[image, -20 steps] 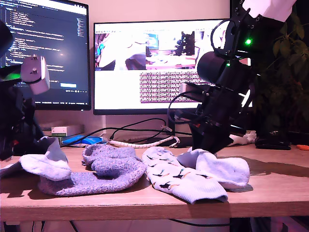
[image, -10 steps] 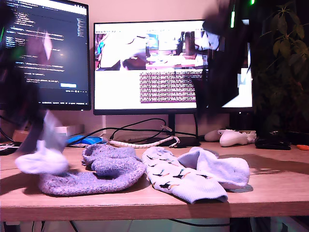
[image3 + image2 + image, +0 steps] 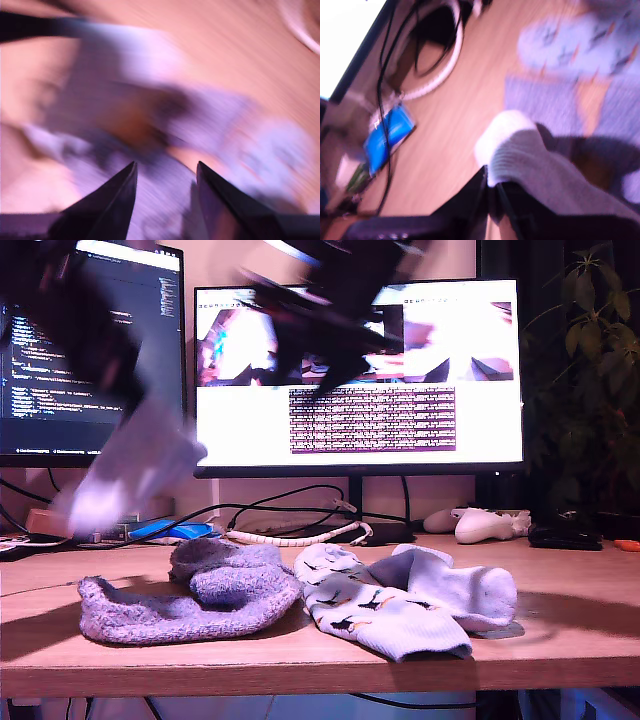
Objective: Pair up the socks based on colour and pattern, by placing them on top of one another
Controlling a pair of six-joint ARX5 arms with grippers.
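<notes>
In the exterior view my first gripper [image 3: 138, 390], blurred by motion at the upper left, is shut on a plain pale sock [image 3: 130, 472] that hangs well above the table. The first wrist view shows that sock's ribbed cuff [image 3: 520, 157] clamped in my first gripper [image 3: 492, 186]. The fuzzy purple socks [image 3: 190, 595] lie in a heap on the table. Beside them rests a bird-print sock [image 3: 365, 612], partly over another plain pale sock [image 3: 455, 590]. My second gripper [image 3: 165, 172] is open and holds nothing, above blurred socks; its arm [image 3: 320, 310] smears across the top centre.
A wooden table [image 3: 560, 615] carries two monitors [image 3: 400, 380] at the back with cables [image 3: 290, 530] in front. A white game controller [image 3: 485, 525] and a plant [image 3: 590, 360] are at the exterior view's right. A blue object [image 3: 390, 135] lies near the cables.
My first gripper has raised the pale sock off the table, up and toward the exterior view's right. The second arm has swung from the exterior view's right to the top centre.
</notes>
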